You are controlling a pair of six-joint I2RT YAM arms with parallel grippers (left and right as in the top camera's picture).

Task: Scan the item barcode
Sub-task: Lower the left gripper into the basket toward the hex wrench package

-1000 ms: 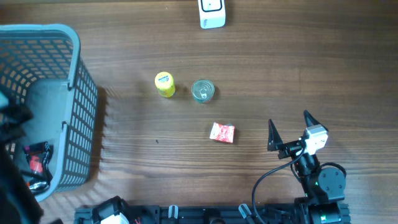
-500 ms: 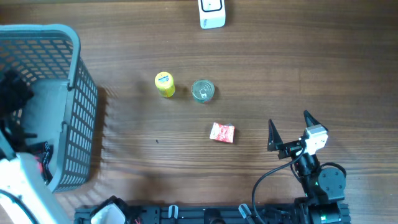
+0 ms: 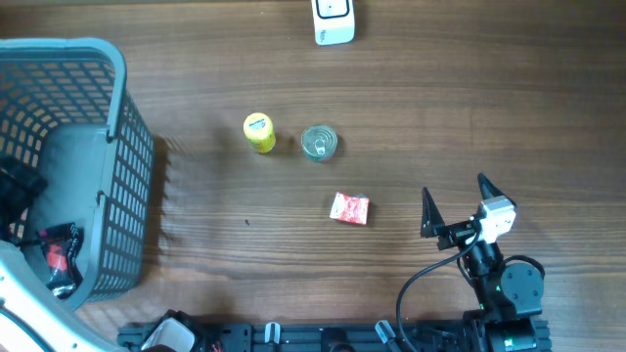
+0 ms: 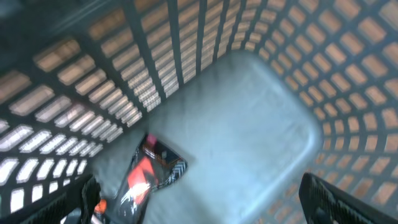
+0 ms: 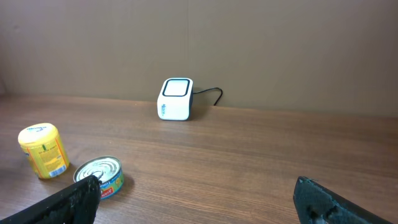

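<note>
The work is standing at the pick-up step, with no item yet being presented to the scanner (image 3: 334, 20), which is sitting at the far edge of the surface (image 3: 509, 98) with its cable trailing behind. The left gripper (image 4: 196, 185) is hanging inside the grey basket (image 3: 68, 45) with its jaws spread wide and nothing between them; its camera is looking down onto the basket floor. A red-and-black packet (image 4: 144, 177) is lying there, pushed into the corner against the mesh wall and off toward the gripper's left finger rather than centred under it. In my judgement this packet is the item being gone after, though no barcode is readable on it from either view. The right gripper (image 3: 454, 186) is idling near its base at the near right of the surface, jaws likewise fully parted and empty, facing the scanner across open wood. A yellow canister (image 3: 259, 132), a tin can (image 3: 319, 143) and a small red packet (image 3: 350, 208) are lying out on the surface between basket and right arm, well apart from both grippers. The next move is calling for the left gripper to shift toward the corner, line its fingers across the packet, lower and close on it. The close mesh wall is leaving little room for the finger on that side, so a clean grasp may be awkward.
</note>
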